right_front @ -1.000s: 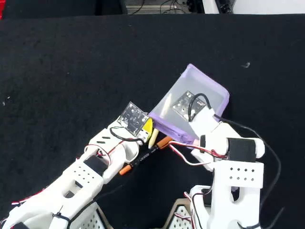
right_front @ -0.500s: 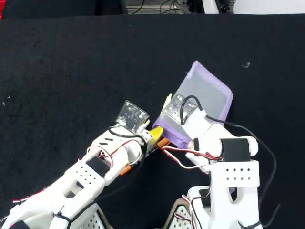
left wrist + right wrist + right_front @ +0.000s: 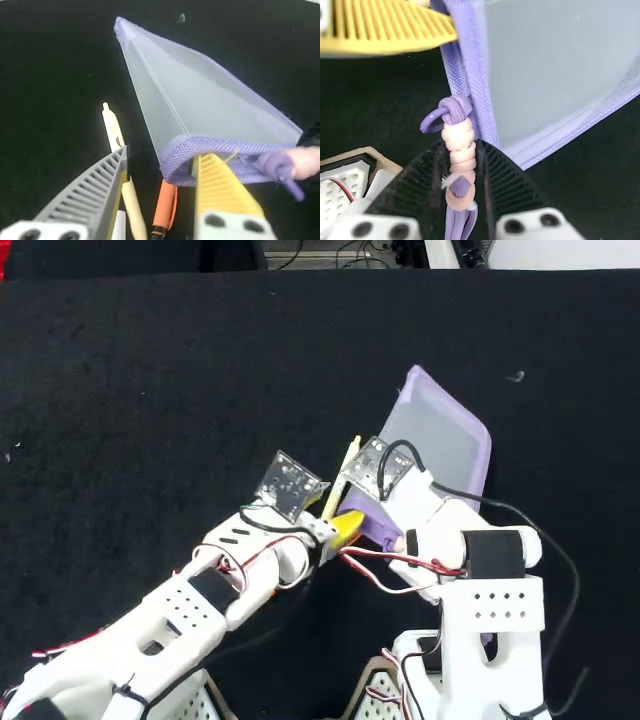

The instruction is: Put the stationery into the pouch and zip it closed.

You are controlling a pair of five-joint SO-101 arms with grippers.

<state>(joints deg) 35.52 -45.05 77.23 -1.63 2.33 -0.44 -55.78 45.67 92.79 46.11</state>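
Firstly, pouch: a translucent lilac mesh pouch (image 3: 445, 430) with purple woven trim lies right of the middle of the black cloth tabletop (image 3: 150, 370). Its mouth end is turned toward the near edge, where both arms meet.
Zip pull: the zip pull (image 3: 456, 137), a purple cord threaded with pink beads, hangs from the trim at one corner of the mouth.
Right gripper: the right gripper (image 3: 460, 150) has its black ribbed fingers pinched together on the zip pull, and the cord's loose ends trail down between them.
Left gripper: the left gripper (image 3: 162, 155) stands half open at the pouch's mouth. Its yellow finger (image 3: 222, 195) touches the purple trim, while its grey finger (image 3: 92, 192) sits beside the pouch over bare cloth.
Cream pen: a slim cream plastic pen (image 3: 112, 125) runs along the inner face of the grey finger and pokes past the fingertip. It is outside the pouch, just beside its long side. Whether the cream pen touches the finger I cannot tell.
Orange pen: an orange-capped pen with a black barrel (image 3: 166, 205) lies between the two fingers. The orange pen's end is close under the mouth corner, outside the pouch.
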